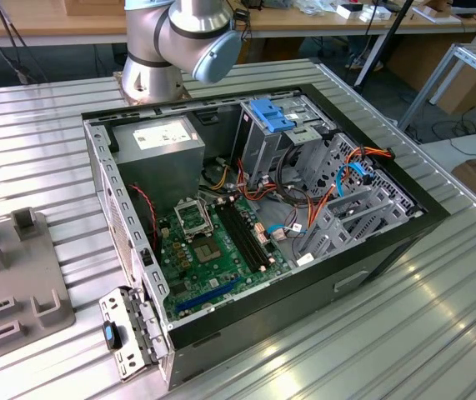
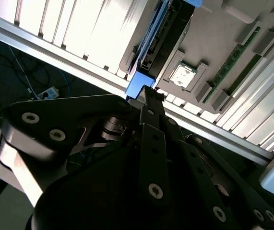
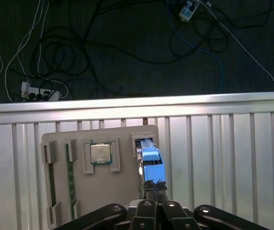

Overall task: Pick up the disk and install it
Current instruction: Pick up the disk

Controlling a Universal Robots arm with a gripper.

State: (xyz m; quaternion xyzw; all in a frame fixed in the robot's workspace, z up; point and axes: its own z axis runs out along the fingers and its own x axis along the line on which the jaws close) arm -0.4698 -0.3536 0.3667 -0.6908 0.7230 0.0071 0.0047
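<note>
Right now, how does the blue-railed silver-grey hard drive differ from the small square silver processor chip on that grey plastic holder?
The blue-railed hard drive stands on edge in a narrow slot; the square processor chip lies flat in its recess. The drive is long with a blue rail, the chip small, silver, green-edged. The gripper is at the drive's end, apart from the chip. Both sit in the grey holder.

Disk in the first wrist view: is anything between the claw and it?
Nothing visible. The claw is right at the blue end of the disk, which stands on edge in a slot of the grey holder.
</note>
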